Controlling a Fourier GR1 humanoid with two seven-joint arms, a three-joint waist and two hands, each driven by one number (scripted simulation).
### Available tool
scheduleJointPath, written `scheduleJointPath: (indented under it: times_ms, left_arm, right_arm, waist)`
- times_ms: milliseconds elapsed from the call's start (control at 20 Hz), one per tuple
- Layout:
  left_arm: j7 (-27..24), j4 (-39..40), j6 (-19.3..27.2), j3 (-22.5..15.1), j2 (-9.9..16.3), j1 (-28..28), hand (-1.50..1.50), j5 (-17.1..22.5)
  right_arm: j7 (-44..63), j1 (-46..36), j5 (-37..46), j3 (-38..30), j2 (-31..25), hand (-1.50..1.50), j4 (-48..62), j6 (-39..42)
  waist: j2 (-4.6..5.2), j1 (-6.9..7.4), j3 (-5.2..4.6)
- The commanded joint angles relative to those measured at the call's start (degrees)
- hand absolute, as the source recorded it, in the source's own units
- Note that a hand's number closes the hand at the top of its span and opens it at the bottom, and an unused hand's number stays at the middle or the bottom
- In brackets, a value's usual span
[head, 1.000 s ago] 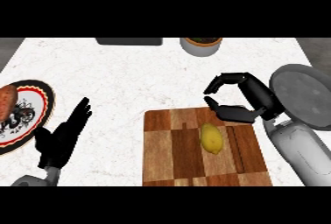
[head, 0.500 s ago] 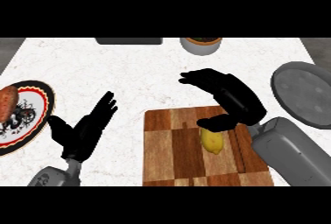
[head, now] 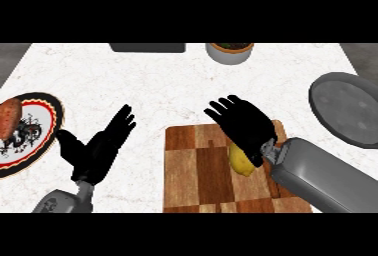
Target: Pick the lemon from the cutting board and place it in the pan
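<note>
- Now, right hand (head: 247, 125) sits over the cutting board (head: 199, 165), fingers spread apart, palm down, not closed round anything.
- Lemon (head: 241, 161) lies on the board, just under/behind the right hand's wrist end (partly hidden).
- Pan (head: 351, 107) is at the counter's right edge, well apart from the lemon.
- Left hand (head: 100, 145) rests open left of the board, fingers up.
- Plate (head: 44, 132) w/ food at far left.

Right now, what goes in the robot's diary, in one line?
right hand: open, over lemon | lemon: on cutting board | pan: empty | left hand: open
</note>
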Motion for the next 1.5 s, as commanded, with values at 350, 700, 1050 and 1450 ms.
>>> scheduleJointPath:
  times_ms: [350, 700, 1050, 1450]
  left_arm:
    - [0.5, -0.91, -0.08, 0.91, -0.28, 0.25, 0.0, -0.1]
    - [-1.37, 0.74, -2.39, 1.99, -0.68, 0.99, 0.0, -0.97]
    - [1.99, -1.97, -0.66, 1.31, -2.03, 1.31, 0.0, -2.35]
    - [-0.72, -2.66, -3.63, 2.41, -2.19, 4.51, 0.0, -3.98]
  right_arm:
    - [33.52, 0.22, -0.35, 8.76, 19.61, -1.5, 4.19, 33.1]
    - [40.88, 6.09, 2.98, 5.64, 25.83, -1.5, 3.19, 35.25]
    - [37.4, 8.16, 11.96, 7.94, 23.06, -1.5, 3.86, 32.59]
    - [32.12, 10.56, 18.86, 5.4, 17.56, -1.5, -0.37, 34.99]
  waist:
    - [0.58, -0.35, 0.31]
    - [0.85, -0.58, 0.39]
    - [0.89, -0.31, 0.44]
    - [0.93, -0.21, 0.44]
